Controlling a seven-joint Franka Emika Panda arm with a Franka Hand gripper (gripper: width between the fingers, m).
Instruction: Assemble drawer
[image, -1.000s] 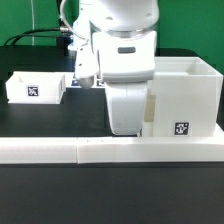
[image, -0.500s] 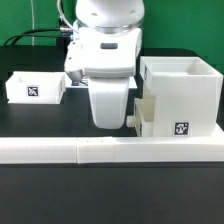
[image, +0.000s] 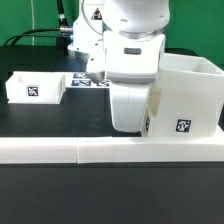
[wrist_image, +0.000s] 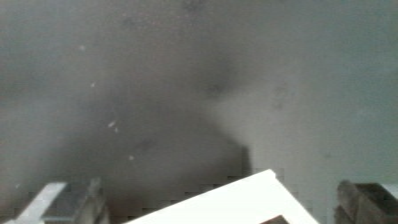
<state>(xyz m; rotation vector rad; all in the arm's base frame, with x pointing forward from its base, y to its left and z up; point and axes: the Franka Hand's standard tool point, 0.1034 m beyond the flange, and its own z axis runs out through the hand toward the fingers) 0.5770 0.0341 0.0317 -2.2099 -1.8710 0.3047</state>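
A large open white drawer box (image: 190, 95) with a marker tag stands at the exterior view's right. The arm's white hand (image: 132, 95) hangs in front of the box's left side and hides the fingers there. A smaller open white box (image: 35, 88) with a tag stands at the exterior view's left. In the wrist view my gripper (wrist_image: 222, 205) is open, with its fingers (wrist_image: 71, 203) wide apart above the dark table. A white corner of a part (wrist_image: 231, 203) lies between them, touching neither finger.
A long white rail (image: 110, 150) runs along the front of the table. The marker board (image: 88, 82) lies flat behind the arm. Black cables run at the back left.
Half a second ago the hand stood further to the exterior view's left, clear of the large box. It has swung back right and covers the box's left side again.
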